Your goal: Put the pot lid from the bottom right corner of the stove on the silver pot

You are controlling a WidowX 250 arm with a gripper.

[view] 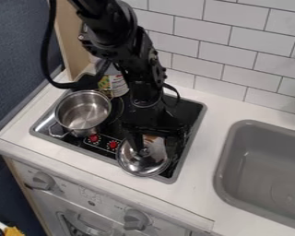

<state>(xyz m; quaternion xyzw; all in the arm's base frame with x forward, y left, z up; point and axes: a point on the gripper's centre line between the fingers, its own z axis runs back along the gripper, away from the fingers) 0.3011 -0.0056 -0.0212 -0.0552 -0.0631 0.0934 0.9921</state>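
Note:
The black gripper hangs over the lower right part of the stove, its two fingers apart on either side of the lid's knob. Below it the shiny pot lid lies knob up at the stove's bottom right corner, its upper part partly hidden by the gripper. The silver pot stands uncovered on the left side of the stove, with its handle toward the lower left.
Behind the pot, a can with a printed label stands at the back of the black stove top. Red knobs lie between pot and lid. A grey sink is at the right, a tiled wall behind.

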